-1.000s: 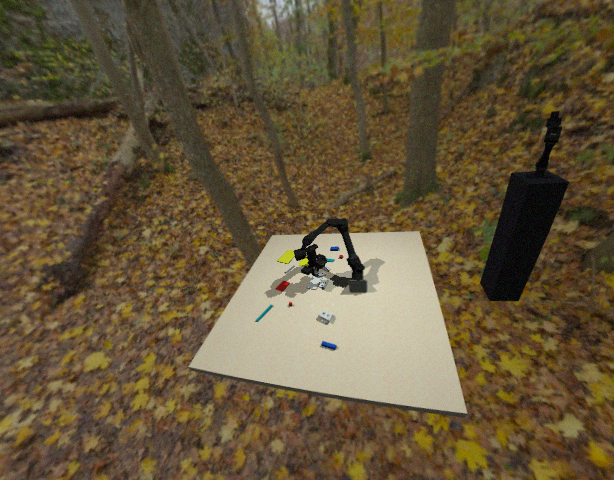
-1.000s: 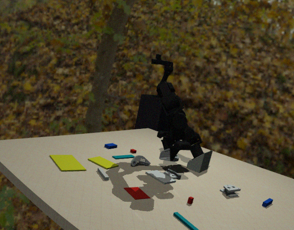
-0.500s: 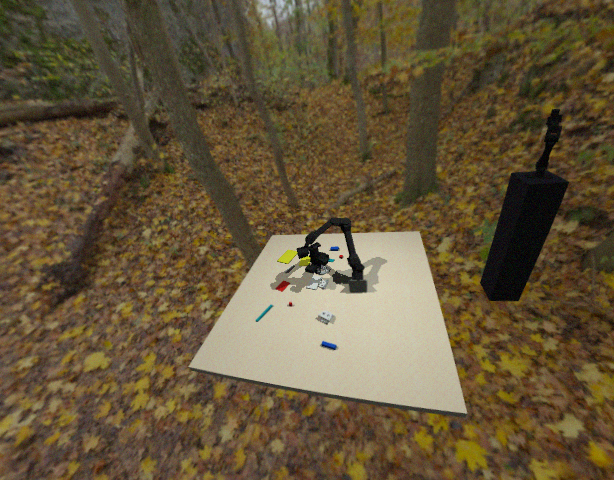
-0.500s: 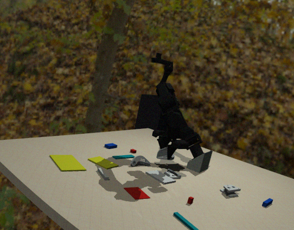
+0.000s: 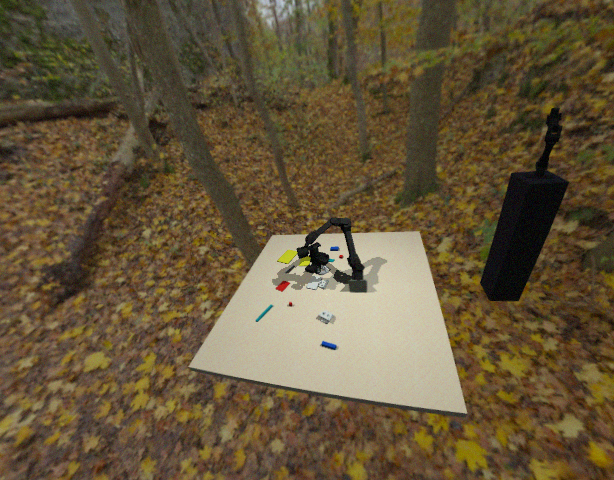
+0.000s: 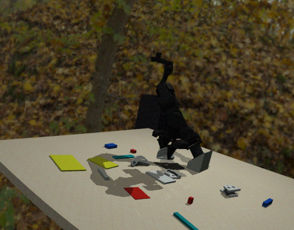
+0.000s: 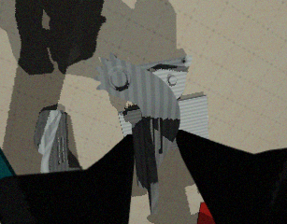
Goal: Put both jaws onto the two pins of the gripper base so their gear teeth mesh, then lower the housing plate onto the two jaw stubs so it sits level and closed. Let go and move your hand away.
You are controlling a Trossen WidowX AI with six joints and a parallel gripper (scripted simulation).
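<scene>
End effector angles downward, gripping a toothed grey jaw.

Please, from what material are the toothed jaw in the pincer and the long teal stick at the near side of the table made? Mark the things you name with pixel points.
Toothed jaw [image 6: 164, 154] [image 7: 148, 93]: probably matte grey plastic; its ribbed surface resembles printed layers, though dull metal is possible.
Teal stick [image 5: 264, 313] [image 6: 185, 221]: perhaps painted wood or plastic; even colour, no visible grain.

Leaf-covered forest floor, bare slanting trunks, pale tabletop, soft daylight.
</scene>
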